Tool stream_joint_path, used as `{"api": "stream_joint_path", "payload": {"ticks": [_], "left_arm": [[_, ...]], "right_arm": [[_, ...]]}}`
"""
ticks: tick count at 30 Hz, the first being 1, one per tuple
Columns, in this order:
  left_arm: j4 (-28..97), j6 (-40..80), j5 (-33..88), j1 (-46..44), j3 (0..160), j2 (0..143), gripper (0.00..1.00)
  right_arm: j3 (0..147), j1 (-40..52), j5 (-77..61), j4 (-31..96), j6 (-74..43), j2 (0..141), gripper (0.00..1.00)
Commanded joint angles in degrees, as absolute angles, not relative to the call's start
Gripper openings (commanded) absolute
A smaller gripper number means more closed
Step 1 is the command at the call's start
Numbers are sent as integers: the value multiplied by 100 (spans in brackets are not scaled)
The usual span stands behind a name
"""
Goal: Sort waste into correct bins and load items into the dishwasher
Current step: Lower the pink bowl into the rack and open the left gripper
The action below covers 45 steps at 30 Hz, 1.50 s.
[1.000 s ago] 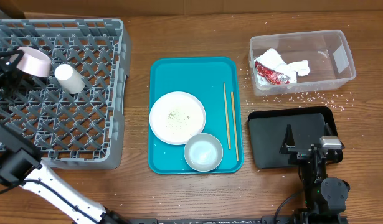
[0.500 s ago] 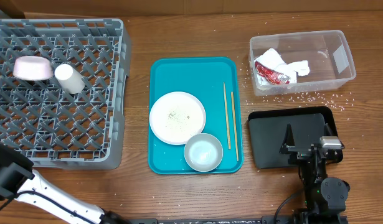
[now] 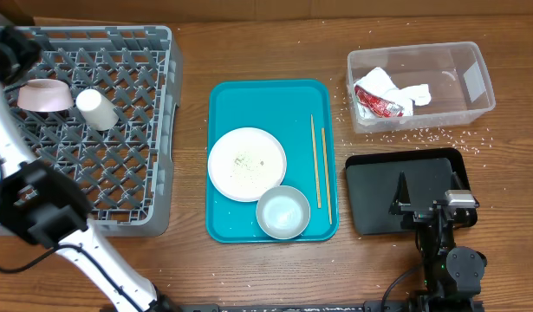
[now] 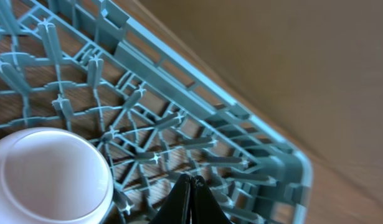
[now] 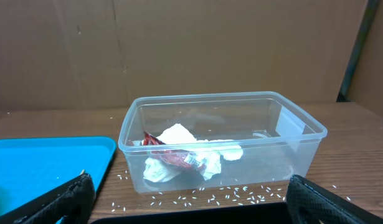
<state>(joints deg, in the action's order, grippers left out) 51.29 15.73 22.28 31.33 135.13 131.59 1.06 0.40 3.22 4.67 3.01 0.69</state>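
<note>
Holds the left gripper [image 4: 191,194] clenched on nothing, tips pressed together, over the back left corner of the grey dish rack [image 3: 153,130]. Shows just beside it the pink bowl [image 3: 45,94] resting on the rack's grid, with a white cup [image 3: 97,110] standing next to the bowl.

Has the right gripper [image 5: 191,208] spread wide and empty above the black bin [image 3: 379,191], facing the clear plastic bin [image 3: 478,82]. Finds in that clear bin crumpled white tissue [image 3: 396,87] and a red wrapper [image 3: 374,102]. Finds rice grains [image 3: 422,134] scattered on the table around it.

Leaves between rack and bins the teal tray [image 3: 223,104], well apart from both grippers. Carries a white plate [image 3: 247,163] flecked with scraps, a small pale bowl [image 3: 283,212] touching the plate's near edge, and chopsticks [image 3: 318,160] lying lengthwise along the right side.
</note>
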Motion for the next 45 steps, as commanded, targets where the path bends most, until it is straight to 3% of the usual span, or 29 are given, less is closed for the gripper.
{"api": "stream_joint_path", "payload": {"ticks": [1, 11, 33, 41, 45], "left_arm": [[5096, 1326, 126, 2867, 13487, 13198, 4], [5347, 1280, -823, 2797, 13423, 13513, 4], [5983, 947, -1103, 3006, 12846, 13561, 4], [6351, 1660, -1131, 3111, 13163, 13104, 4], [6429, 2088, -593, 3057, 13504, 12534, 4]], "right_arm": [[49, 21, 353, 438, 305, 16, 100], [47, 21, 355, 438, 305, 16, 100], [49, 21, 355, 438, 305, 16, 100], [49, 21, 353, 438, 307, 16, 100], [49, 21, 353, 438, 305, 16, 100]]}}
